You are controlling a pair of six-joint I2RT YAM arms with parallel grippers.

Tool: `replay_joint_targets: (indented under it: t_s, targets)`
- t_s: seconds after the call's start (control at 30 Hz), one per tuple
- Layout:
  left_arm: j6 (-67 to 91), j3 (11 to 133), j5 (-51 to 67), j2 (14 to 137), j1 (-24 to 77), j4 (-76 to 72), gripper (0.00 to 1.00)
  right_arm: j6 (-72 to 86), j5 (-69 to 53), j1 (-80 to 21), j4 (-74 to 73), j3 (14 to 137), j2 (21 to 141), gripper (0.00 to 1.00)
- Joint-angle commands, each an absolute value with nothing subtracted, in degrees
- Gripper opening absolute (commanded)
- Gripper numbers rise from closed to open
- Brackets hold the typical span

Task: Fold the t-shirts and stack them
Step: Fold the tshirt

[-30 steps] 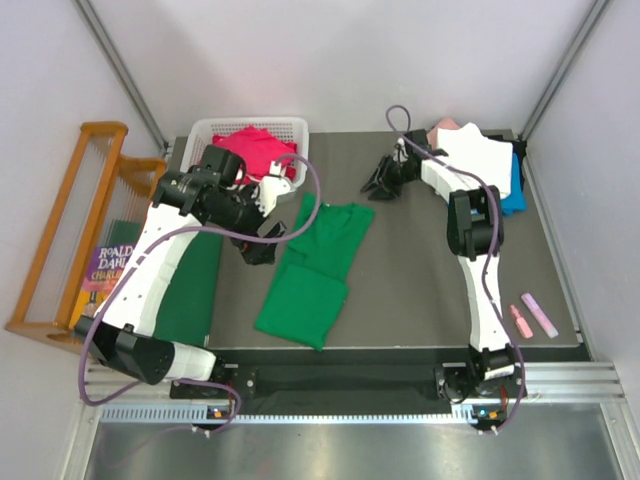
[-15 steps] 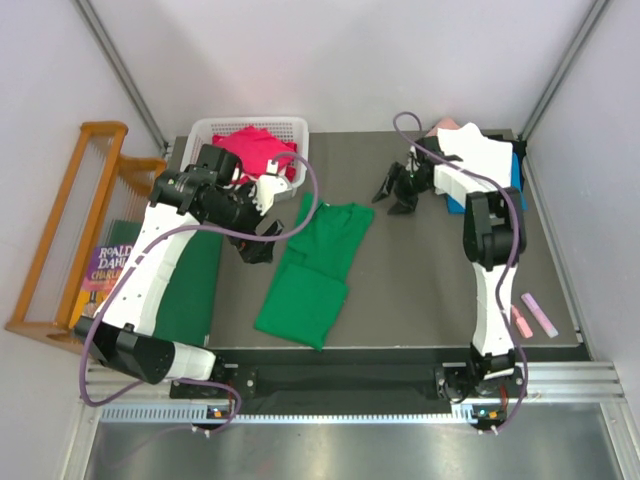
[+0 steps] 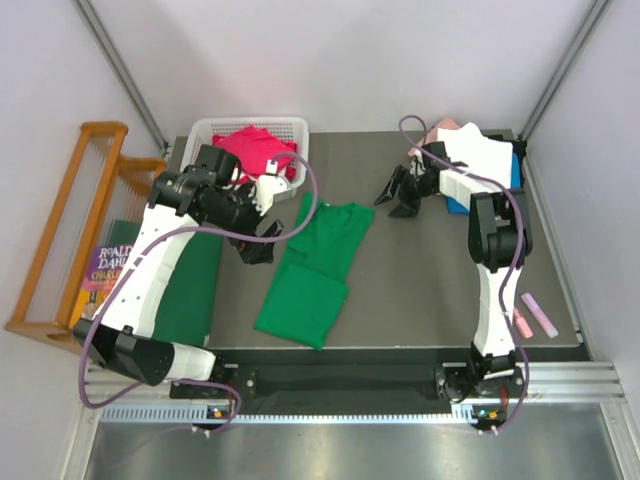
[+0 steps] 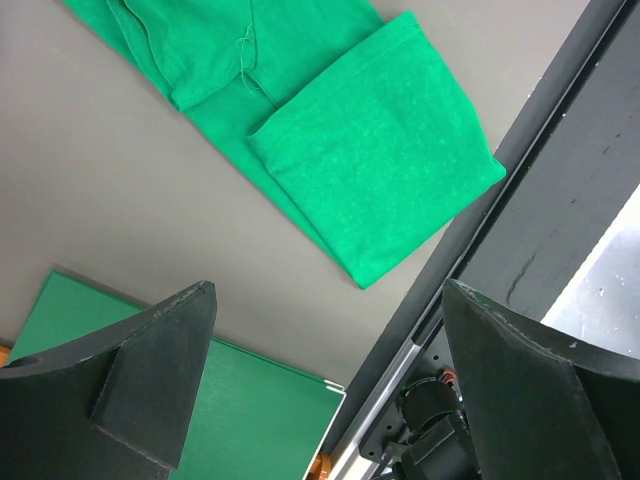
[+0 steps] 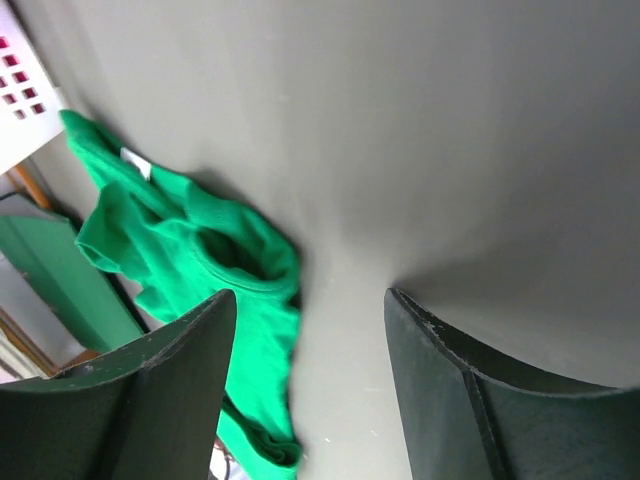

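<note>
Wood slats form a rack (image 3: 60,235) off the far-left edge of the surface (image 3: 430,290), with a book (image 3: 103,268) leaning beside it and a dark green mat (image 3: 190,290) just to its right. At the far left corner sits a white basket (image 3: 205,135) holding a crumpled magenta t-shirt (image 3: 262,150).

The left end effector (image 4: 328,288) hangs above the surface just left of the green t-shirt (image 3: 318,270), its fingers spread wide with nothing between them. That shirt lies flat, left of centre, as a long, partly folded strip running from its far end (where the small white neck label (image 3: 322,207) shows) to a squared-off near end close to the surface's front edge.

Right of the shirt's far end, apart from it, the right end effector (image 5: 310,295) is also spread and empty over bare surface. Behind it, in the far right corner, a white t-shirt (image 3: 482,155) lies on top of a pile, with a pink t-shirt (image 3: 445,126) and a blue t-shirt (image 3: 514,197) peeking out. Two small pink items (image 3: 540,314) rest near the right edge.
</note>
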State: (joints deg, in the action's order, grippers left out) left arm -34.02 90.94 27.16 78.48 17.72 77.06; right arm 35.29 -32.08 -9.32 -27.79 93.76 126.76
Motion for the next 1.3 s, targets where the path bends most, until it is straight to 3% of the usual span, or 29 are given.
replay_joint_targets:
  t_s: [0.0,0.33,0.4,0.43,0.5,0.53,0.57,0.83,1.13,1.2,1.27]
  targets:
    - [-34.10,90.70,28.83,77.34,17.49,79.98,0.99,34.98,-31.81,-13.70,-27.16,95.89,130.25,0.61]
    - [-33.93,90.53,29.27,77.70,17.49,79.37,0.99,37.35,-33.31,-18.98,-25.06,95.28,131.05,0.57]
    - [-33.93,90.27,29.09,77.43,17.49,79.37,0.99,37.79,-33.40,-19.16,-23.73,93.79,130.78,0.47]
    - [-33.93,90.18,29.09,77.34,17.49,79.19,0.99,38.23,-33.31,-19.16,-23.47,93.34,130.69,0.33]
    - [-33.92,90.00,28.74,77.17,17.49,79.10,0.99,38.06,-32.79,-19.07,-23.29,93.08,130.52,0.19]
    - [-33.93,89.91,28.48,77.17,17.49,79.01,0.99,37.97,-32.61,-18.99,-23.47,93.16,130.52,0.03]
    - [-33.93,89.91,28.30,77.25,17.49,79.01,0.99,37.97,-32.43,-18.72,-23.64,93.43,130.52,0.00]
    - [-34.45,89.82,28.21,77.08,17.49,79.37,0.99,35.86,-30.15,-13.28,-28.55,99.22,131.83,0.00]
    - [-35.24,90.18,27.33,76.73,17.49,80.68,0.99,33.14,-28.56,-7.21,-40.86,122.32,142.81,0.01]
    - [-35.33,90.00,26.72,76.47,17.49,80.86,0.99,33.31,-29.35,-6.59,-43.32,129.61,146.50,0.07]
    - [-35.51,89.91,26.28,76.38,17.40,81.03,0.99,33.57,-31.63,-6.33,-44.29,134.88,149.40,0.26]
